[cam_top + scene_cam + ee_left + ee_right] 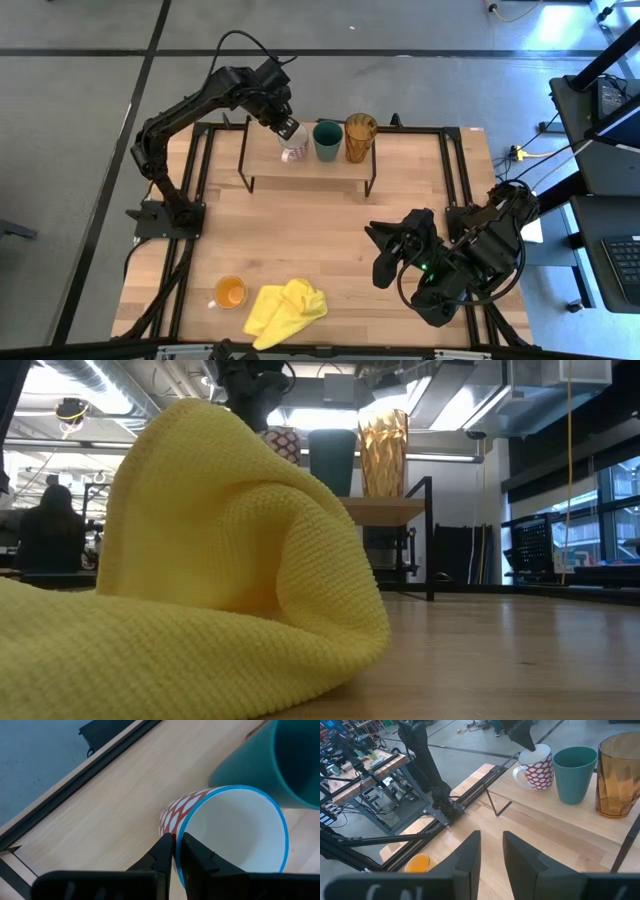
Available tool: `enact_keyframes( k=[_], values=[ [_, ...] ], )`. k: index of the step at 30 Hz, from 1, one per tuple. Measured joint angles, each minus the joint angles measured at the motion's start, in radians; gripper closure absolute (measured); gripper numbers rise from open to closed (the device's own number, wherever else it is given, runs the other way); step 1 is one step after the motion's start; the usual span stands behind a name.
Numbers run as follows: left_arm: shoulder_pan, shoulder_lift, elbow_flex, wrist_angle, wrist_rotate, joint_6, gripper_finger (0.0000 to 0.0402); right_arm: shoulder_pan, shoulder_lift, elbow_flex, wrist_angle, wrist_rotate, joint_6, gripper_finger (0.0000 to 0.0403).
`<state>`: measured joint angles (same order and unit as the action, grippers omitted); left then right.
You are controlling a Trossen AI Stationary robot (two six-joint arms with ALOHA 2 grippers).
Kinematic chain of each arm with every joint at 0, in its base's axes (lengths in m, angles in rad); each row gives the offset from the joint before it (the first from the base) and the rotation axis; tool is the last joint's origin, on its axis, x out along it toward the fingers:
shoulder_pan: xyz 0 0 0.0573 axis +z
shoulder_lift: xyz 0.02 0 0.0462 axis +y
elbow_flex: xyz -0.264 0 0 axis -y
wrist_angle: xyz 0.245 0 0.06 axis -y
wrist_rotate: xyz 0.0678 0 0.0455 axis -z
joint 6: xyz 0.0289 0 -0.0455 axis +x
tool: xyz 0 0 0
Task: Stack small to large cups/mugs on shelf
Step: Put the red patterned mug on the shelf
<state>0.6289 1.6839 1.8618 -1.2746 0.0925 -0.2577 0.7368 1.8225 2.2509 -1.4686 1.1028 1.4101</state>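
Cloth: yellow cloth point(200, 560) is filling your foreground.
Mug: rigid, breakable white-grey mug point(293, 148) is sitting on shelf point(310, 171).
Grip: left tool point(175, 851) is pinching its rim.
Right tool point(491, 851): fingers apart, holding nothing.

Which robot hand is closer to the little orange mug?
Right. The right gripper hangs over the table's right half, across from the orange mug at the front-left corner. The left gripper is away at the shelf, pinching the white mug's rim.

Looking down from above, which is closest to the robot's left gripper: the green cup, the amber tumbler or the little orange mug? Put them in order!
From the left gripper, pinching the white mug's rim on the shelf:
1. Green cup, next to that mug on the shelf.
2. Amber tumbler, at the shelf's right end.
3. Orange mug, on the table's front edge by the yellow cloth.
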Motion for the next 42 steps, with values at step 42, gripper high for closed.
enact_keyframes(
  k=[42],
  values=[
    [-0.015,-0.006,-0.059,0.025,-0.021,0.002,0.0376,0.000,0.000,0.000,0.004,-0.033,0.000,0.0320]
  ],
)
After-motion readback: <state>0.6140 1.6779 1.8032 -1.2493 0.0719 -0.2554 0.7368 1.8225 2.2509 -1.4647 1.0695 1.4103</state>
